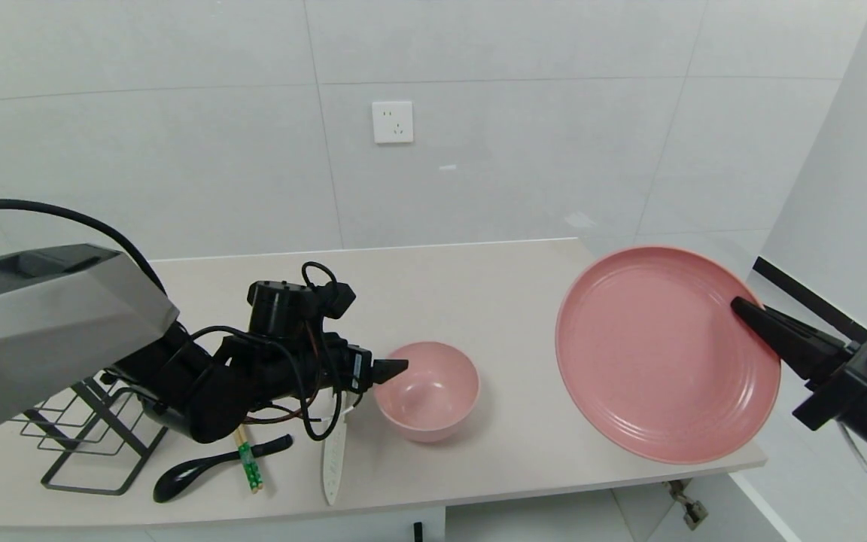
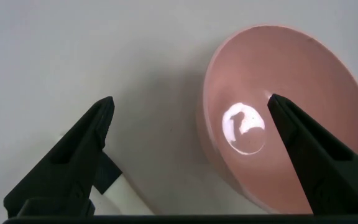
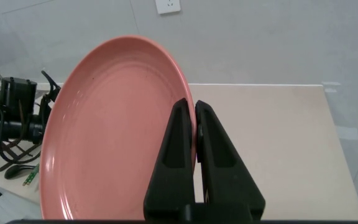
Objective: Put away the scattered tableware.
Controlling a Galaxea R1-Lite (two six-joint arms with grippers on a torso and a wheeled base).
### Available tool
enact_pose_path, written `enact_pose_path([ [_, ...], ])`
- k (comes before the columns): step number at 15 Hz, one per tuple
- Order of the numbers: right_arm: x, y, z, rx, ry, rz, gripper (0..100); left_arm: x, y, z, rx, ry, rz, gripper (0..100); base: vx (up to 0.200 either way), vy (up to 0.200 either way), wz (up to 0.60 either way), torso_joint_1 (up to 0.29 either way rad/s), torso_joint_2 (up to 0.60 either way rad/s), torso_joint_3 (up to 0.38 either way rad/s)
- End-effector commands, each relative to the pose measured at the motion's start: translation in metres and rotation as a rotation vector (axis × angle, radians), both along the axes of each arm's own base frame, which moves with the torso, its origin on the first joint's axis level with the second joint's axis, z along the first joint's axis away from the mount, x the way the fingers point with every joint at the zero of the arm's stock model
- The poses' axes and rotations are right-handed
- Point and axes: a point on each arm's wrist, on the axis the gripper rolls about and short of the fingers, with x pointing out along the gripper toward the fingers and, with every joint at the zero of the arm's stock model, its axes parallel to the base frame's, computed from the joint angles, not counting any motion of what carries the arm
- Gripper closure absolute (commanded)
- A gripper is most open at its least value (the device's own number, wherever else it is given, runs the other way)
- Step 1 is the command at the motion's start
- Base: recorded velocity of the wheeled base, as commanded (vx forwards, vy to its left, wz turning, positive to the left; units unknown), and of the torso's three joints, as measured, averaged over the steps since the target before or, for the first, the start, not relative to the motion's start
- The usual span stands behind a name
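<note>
Early days: plate lifted, nothing in the rack (image 1: 87,444) yet.
My right gripper (image 1: 740,307) is clamped on the rim of the plate (image 1: 659,354), tilted above the surface's (image 1: 479,293) right end. My left gripper (image 2: 190,102) is spread open astride the bowl's (image 1: 426,390) rim. Bowl, spoon (image 1: 208,463), chopsticks (image 1: 250,463) and knife (image 1: 334,459) lie on the surface.

We note the plate (image 1: 652,361) as smooth pink ware, plastic by the look, semi-glossy, with fine raised rings near its rim. Bowl (image 1: 433,391): same pink stuff, and the inside throws a bright glare spot, so semi-glossy. Spoon (image 1: 170,482): black, shiny. Rack (image 1: 95,436): thin black wire, metal-looking. Counter (image 1: 479,301): pale, smooth, matt. We see a faint sheen on the wall tiles (image 1: 554,150).
</note>
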Motion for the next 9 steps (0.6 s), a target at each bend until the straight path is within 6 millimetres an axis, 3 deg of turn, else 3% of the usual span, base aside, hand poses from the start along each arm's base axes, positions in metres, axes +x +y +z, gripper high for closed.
enact_pose_path([
  [1,0.0,0.0,0.0,-0.001,0.001,0.001,100,0.002,-0.004,-0.01,0.008,0.023,-0.008,0,0.0,0.0,0.0,0.0,0.0,0.0],
  [9,0.0,0.0,0.0,-0.001,0.001,0.001,100,0.003,-0.016,-0.027,0.018,0.042,-0.035,0,0.0,0.0,0.0,0.0,0.0,0.0],
])
